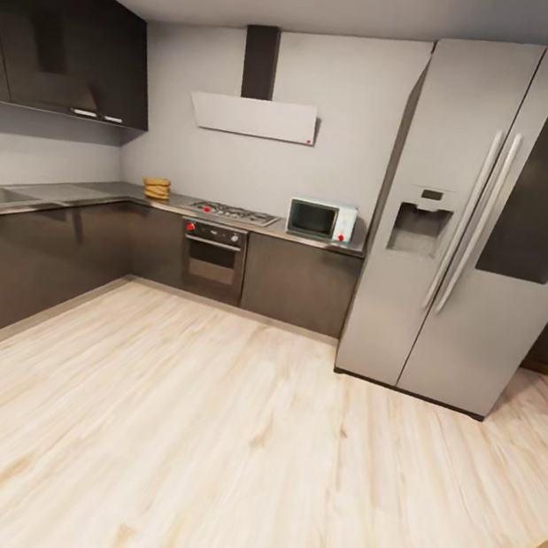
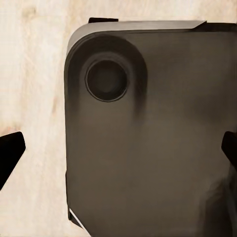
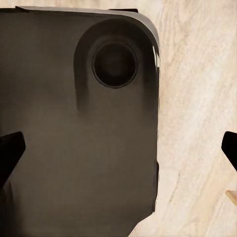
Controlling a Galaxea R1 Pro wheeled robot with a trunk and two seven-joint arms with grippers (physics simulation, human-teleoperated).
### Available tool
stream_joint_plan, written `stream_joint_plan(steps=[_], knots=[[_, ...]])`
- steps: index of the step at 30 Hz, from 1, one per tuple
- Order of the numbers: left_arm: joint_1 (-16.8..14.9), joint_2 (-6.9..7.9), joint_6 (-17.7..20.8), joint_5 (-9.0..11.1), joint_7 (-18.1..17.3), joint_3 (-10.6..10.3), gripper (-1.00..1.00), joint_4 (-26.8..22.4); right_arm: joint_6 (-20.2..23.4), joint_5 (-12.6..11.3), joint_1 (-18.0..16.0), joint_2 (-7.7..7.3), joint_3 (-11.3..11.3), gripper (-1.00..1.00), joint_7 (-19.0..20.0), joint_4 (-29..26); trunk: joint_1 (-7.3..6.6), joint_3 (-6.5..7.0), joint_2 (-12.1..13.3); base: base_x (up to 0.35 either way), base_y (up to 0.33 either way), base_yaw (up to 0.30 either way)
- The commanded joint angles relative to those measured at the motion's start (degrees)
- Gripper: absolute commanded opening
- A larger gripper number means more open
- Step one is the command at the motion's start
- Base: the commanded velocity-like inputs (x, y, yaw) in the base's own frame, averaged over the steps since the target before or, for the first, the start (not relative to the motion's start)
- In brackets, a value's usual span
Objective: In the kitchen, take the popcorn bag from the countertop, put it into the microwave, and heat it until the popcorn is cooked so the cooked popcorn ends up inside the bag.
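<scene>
Soft, even light with faint shadows. The fridge (image 1: 462,226) bows at the wide-angle edge. The glossy cabinets reflect dully. Wrist pictures look slightly blurred, perhaps defocused.

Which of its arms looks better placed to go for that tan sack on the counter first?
Neither yet. Both hang over the robot's base: left fingers and right fingers spread apart, empty. The popcorn bag lies far across the room, left of the hob and the microwave, which slightly favours the left.
</scene>
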Motion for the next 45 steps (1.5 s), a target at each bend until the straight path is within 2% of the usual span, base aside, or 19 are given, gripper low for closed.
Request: stream_joint_plan(steps=[1,18,31,39,45], knots=[[-0.01,-0.01,-0.13,0.29,0.06,-0.04,1.0,0.01,-0.28,-0.03,-0.02,0.0,-0.08,1.0,-0.02,0.07,0.04,-0.04,-0.02,0.326,0.109,0.0],[-0.01,-0.09,0.21,0.29,0.07,-0.05,1.0,0.01,-0.09,-0.03,-0.02,-0.09,-0.08,1.0,0.01,0.07,0.04,-0.04,-0.02,0.326,0.107,0.0],[-0.01,-0.09,0.27,0.25,0.05,-0.13,1.0,0.01,-0.59,-0.3,-0.01,-0.07,-0.17,1.0,-0.11,0.09,0.04,-0.04,-0.02,0.326,0.009,-0.001],[-0.01,-0.09,0.24,0.25,0.07,-0.07,1.0,0.01,-0.58,-0.21,0.0,-0.03,-0.17,1.0,0.0,0.14,0.04,-0.04,-0.02,0.326,0.057,-0.184],[-0.01,-0.09,0.21,0.25,0.03,-0.06,1.0,0.01,-0.48,-0.21,-0.01,-0.09,-0.15,1.0,0.01,0.14,0.04,-0.04,-0.02,0.326,0.152,-0.021]])
